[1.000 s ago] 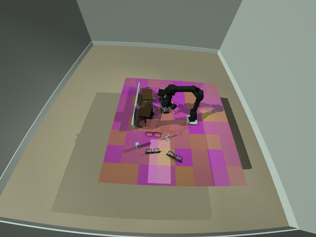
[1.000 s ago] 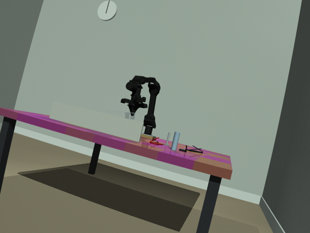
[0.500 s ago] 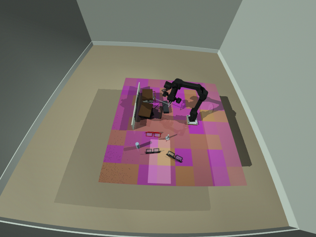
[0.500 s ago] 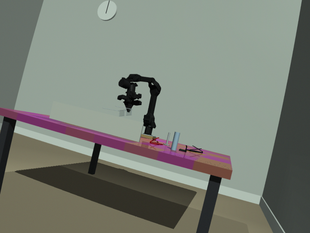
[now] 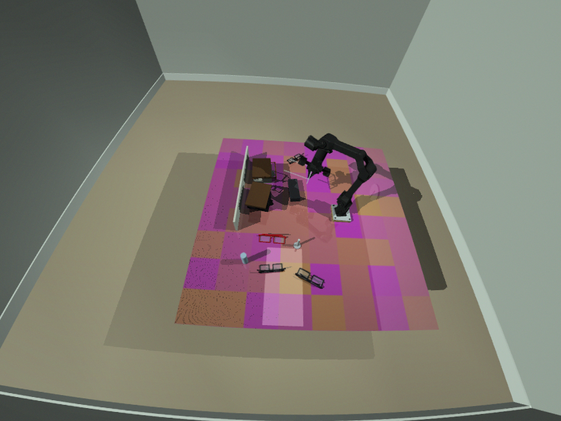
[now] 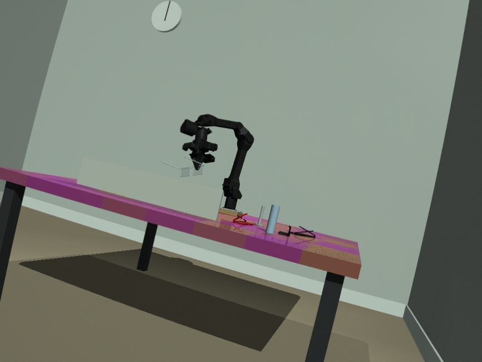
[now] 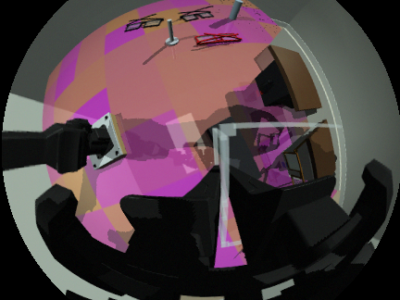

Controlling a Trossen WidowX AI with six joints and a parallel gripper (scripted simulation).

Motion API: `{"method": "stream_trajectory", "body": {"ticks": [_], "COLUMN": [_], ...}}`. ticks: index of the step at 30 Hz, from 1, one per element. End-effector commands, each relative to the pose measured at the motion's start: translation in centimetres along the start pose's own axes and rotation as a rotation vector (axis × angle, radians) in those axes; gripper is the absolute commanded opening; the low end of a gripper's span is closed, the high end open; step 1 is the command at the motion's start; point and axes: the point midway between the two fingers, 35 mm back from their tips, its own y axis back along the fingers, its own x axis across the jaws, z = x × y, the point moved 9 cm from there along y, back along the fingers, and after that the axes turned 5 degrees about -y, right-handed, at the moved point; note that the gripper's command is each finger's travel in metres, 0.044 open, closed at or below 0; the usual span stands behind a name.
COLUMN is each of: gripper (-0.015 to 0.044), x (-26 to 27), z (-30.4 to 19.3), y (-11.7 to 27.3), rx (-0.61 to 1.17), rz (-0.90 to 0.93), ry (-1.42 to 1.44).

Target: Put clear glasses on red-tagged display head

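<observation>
My gripper [image 5: 309, 177] [image 6: 197, 169] [image 7: 220, 173] is shut on the clear glasses [image 6: 185, 172] [image 7: 224, 185], near the bridge. They hang in the air above the table, with the lenses down and the temples [image 5: 297, 175] [image 7: 287, 125] reaching out toward the heads. Two display heads with brown tops stand side by side. The one nearer the red glasses [image 5: 258, 195] [image 7: 303, 79] shows a tiny red spot at its dark front in the wrist view, perhaps the tag. The other head [image 5: 261, 167] [image 7: 325, 148] has a thin dark-framed pair at its front. Both faces are mostly hidden.
A pale upright panel [image 5: 241, 194] [image 6: 147, 186] stands behind the heads. A dark block [image 5: 294, 190] lies before them. Red glasses [image 5: 272, 238] [image 7: 218, 39], a thin post [image 5: 297, 243] [image 7: 170, 30], a blue-grey cylinder [image 5: 244, 258] [image 6: 273, 219] and several black glasses stand or lie elsewhere.
</observation>
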Motion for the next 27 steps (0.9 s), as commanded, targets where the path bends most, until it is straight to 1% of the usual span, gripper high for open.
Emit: {"method": "stream_trajectory", "body": {"ticks": [1,14,27], "gripper": [0.0,0.0,0.0], "x": [1.1,4.9,8.9], "z": [-1.0,-3.7,-5.1], "y": [0.6,3.0,4.9], "rx": [-0.02,-0.034,0.019], "rz": [-0.024,-0.153,-0.291], "ry": [0.048,0.223,0.403]}}
